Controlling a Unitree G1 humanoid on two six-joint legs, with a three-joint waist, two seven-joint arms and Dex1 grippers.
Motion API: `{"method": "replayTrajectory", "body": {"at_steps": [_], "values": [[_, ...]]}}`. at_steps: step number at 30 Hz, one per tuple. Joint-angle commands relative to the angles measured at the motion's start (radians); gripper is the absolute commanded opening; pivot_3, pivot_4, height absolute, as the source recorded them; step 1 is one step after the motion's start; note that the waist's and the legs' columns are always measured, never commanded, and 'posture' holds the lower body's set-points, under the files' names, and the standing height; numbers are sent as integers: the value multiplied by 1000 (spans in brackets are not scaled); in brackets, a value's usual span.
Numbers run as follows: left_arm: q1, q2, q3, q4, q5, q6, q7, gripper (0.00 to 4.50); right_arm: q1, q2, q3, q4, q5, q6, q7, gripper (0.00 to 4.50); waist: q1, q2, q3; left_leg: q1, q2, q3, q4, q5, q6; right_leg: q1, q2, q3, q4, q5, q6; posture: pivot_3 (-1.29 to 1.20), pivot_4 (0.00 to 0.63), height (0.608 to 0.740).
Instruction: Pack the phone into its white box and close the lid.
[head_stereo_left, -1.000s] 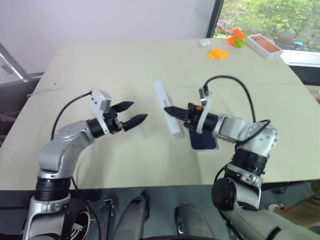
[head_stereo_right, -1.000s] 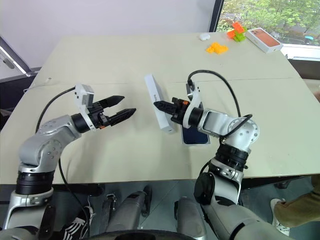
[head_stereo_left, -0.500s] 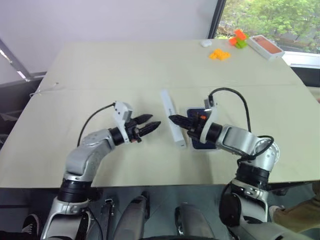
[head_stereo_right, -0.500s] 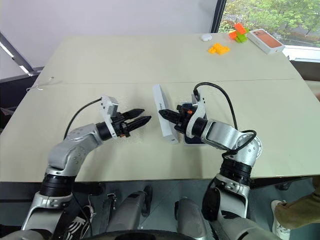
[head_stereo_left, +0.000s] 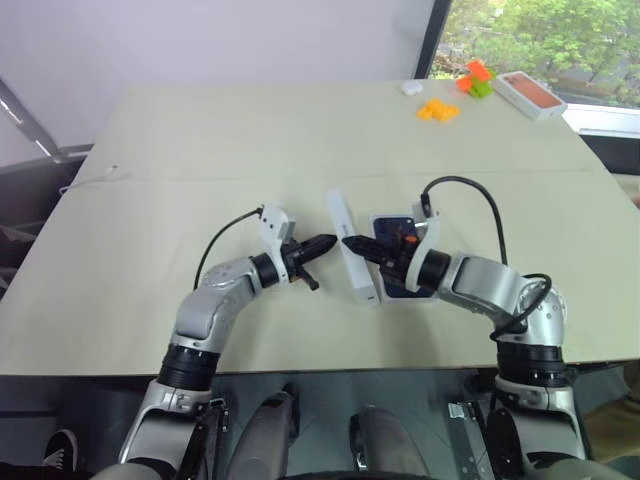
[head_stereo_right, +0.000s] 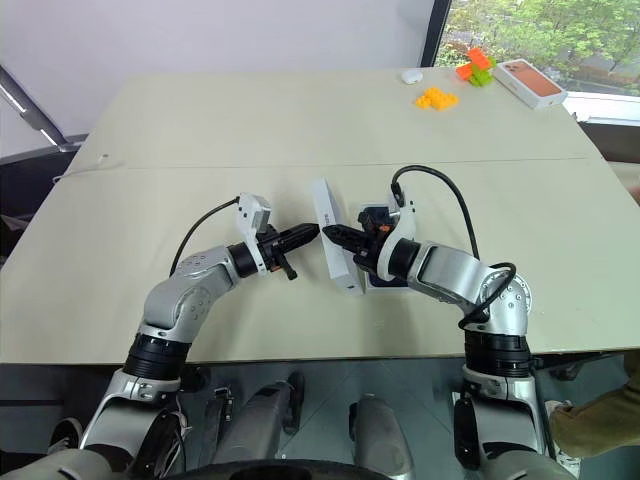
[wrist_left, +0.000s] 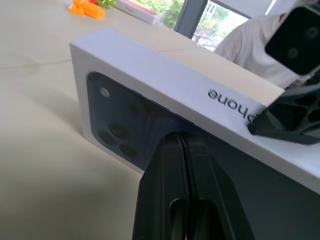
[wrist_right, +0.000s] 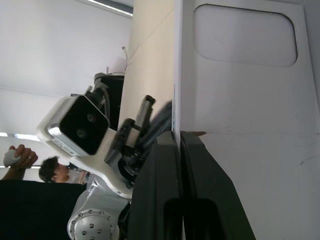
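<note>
Table (head_stereo_left: 200, 140), phone (head_stereo_left: 393, 226) half behind lid (head_stereo_left: 352, 245)

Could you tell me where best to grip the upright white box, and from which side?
Probably midway along its top long edge, from above: the white box stands on its long edge, so both broad faces are exposed and the slim thickness fits between fingers.

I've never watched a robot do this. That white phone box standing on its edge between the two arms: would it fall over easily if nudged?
Probably not. The white box stands on a narrow long edge, but the right gripper pinches its top edge, so a sideways push should not tip it flat. It looks like stiff cardboard, so it would likely keep its shape. Being shallow, it is probably light and may slide on the table.
</note>
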Motion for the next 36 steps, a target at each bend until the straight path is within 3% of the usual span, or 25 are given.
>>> {"method": "replayTrajectory", "body": {"at_steps": [1, 7, 11, 14, 15, 18, 21, 28, 36], "values": [[-17, -13, -3, -7, -2, -2, -6, 0, 7, -24, 25, -38, 38, -48, 26, 953, 0, 0, 0, 0, 0, 0, 0, 0, 0, 0, 0, 0, 0, 0, 0, 0, 150, 740], [-30, -35, -11, 13, 8, -12, -4, 0, -8, -59, 43, -44, -18, -93, 78, 3949, 2, 0, 0, -1, 0, 0, 0, 0, 0, 0, 0, 0, -1, 0, 0, 0, 150, 740], [-34, -45, -13, 31, 23, -28, 1, 0, -39, -105, 30, -40, -84, -95, 180, 3949, 4, 0, 0, -1, 0, 0, 0, 0, 0, -1, 0, 0, -2, 0, 0, 0, 150, 740], [-46, -60, -15, 61, 35, -44, -6, 0, -111, -244, 32, -3, -306, -79, 401, 3949, 6, 1, 1, -2, 0, 0, 0, -1, 1, -1, 0, 0, -3, 0, 0, 0, 150, 740], [-49, -64, -15, 67, 36, -41, -6, 0, -125, -314, 78, -26, -438, -96, 516, 3949, 8, 1, 1, -3, 0, 0, 1, -1, 1, -1, 0, -1, -3, 0, 0, 0, 150, 740], [-53, -71, -23, 79, 45, -54, -15, 0, -148, -414, 137, -54, -618, -115, 732, 3949, 8, 0, 0, -4, 0, -1, 2, -2, 3, -1, 0, -2, -7, 0, 0, 0, 150, 740], [-67, -83, -24, 112, 56, -69, -18, 0, -221, -425, 69, 46, -619, -100, 842, 3949, 4, 1, 0, -7, 0, -1, 2, -3, 4, -2, 0, -2, -8, 0, 0, 0, 150, 740], [-102, -124, -47, 203, 90, -129, -35, 0, -183, -614, 229, 61, -1086, -363, 1282, 3949, 11, 1, 1, -12, -1, -2, 4, -3, 4, -5, -1, -4, -9, 1, 2, 0, 150, 740], [-151, -182, -66, 322, 133, -197, -53, 0, -245, -627, 204, 242, -1295, -495, 1444, 3949, 8, 1, 1, -12, -1, -2, 6, -3, 4, -5, -1, -4, -8, 3, 5, 0, 150, 740]]}}
